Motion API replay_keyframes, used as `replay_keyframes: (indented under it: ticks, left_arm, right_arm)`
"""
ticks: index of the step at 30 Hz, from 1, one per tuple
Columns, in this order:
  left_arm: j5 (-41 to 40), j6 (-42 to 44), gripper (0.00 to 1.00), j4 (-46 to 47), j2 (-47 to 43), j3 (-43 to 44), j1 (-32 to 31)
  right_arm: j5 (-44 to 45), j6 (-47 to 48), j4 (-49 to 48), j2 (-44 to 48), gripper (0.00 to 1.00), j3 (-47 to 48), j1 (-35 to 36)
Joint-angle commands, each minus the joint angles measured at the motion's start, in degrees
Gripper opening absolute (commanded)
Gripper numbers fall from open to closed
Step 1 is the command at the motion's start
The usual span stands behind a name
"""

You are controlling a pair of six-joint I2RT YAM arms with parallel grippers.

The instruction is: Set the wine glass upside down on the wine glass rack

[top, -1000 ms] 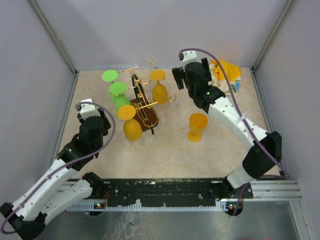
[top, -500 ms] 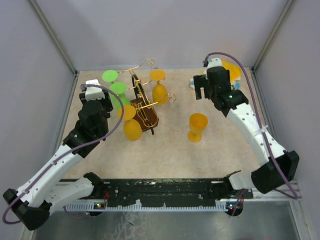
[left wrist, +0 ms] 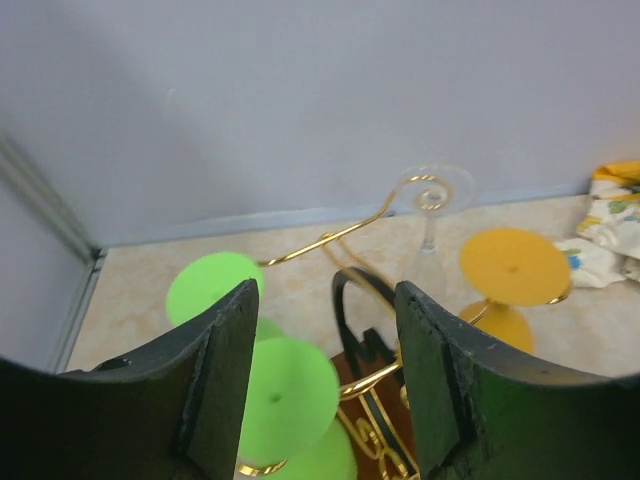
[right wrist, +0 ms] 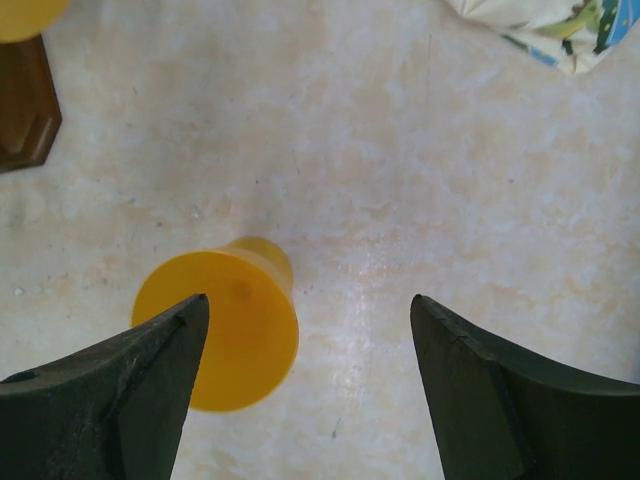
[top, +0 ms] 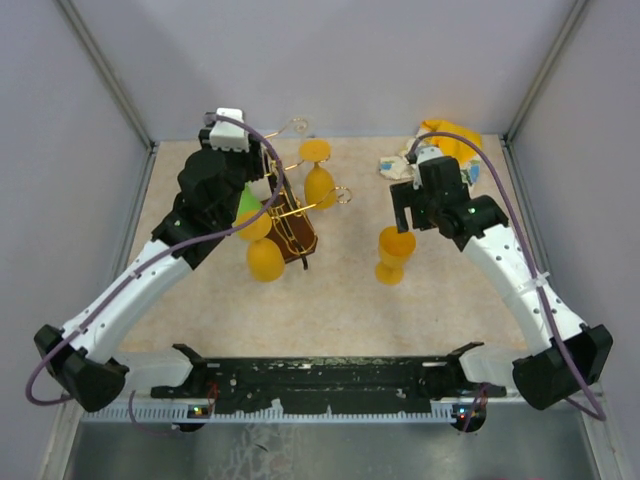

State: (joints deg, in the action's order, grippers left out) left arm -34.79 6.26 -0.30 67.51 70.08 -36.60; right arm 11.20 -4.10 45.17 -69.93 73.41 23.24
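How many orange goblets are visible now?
3. One goblet stands upright on the table; two hang upside down on the rack, one far side, one near side. The left arm may hide more.

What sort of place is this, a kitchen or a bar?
Probably neither: it looks like a robot test booth. Plain grey walls box in a small table, a left arm and right arm are bolted at its near edge, and plastic goblets hang on a rack.
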Motion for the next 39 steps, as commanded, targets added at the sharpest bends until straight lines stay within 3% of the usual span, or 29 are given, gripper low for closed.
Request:
replay_keyframes:
  ticks: [1,6,13,15,21,22,26,31,39]
  left_arm:
    - [9.12,1.11,0.63,-0.64,4.83,8.57,0.21]
    - [14.10,-1.05,0.64,-1.54,8.46,13.75,0.21]
    - [20.79,-3.16,0.63,-3.81,11.31,17.89,0.13]
    - [22.80,-3.36,0.63,-5.85,13.03,20.49,0.04]
    - [26.58,-4.78,0.64,-7.21,15.21,23.44,0.04]
    - [27.18,-5.46,0.63,-7.69,15.60,23.94,0.04]
    - [29.09,-9.77,0.65,-10.33,17.32,27.78,0.04]
    - [30.84,-16.17,0.73,-10.52,19.09,31.86,0.06]
    - [32.24,-28.43,0.82,-6.73,18.36,32.62,1.71]
  right_arm:
    - [-1.53,-1.19,2.44,0.53,0.81,-1.95,0.31]
    - [-2.57,-1.70,0.92,0.94,0.78,-5.74,0.30]
    - [-4.17,-1.98,-2.54,0.15,0.61,-10.21,0.27]
    - [-4.64,-2.00,-3.11,-0.46,0.50,-10.79,0.31]
    - [-3.97,-2.00,-3.50,-1.17,0.02,-10.31,0.28]
    - [-3.38,-1.85,-3.22,-1.07,0.00,-9.73,0.31]
    - [3.36,-0.20,-1.14,-1.23,0.00,-4.45,0.29]
    - [13.17,2.33,-0.11,-4.78,0.00,8.91,0.22]
    - [16.70,9.99,-13.89,-5.28,0.00,23.04,1.04]
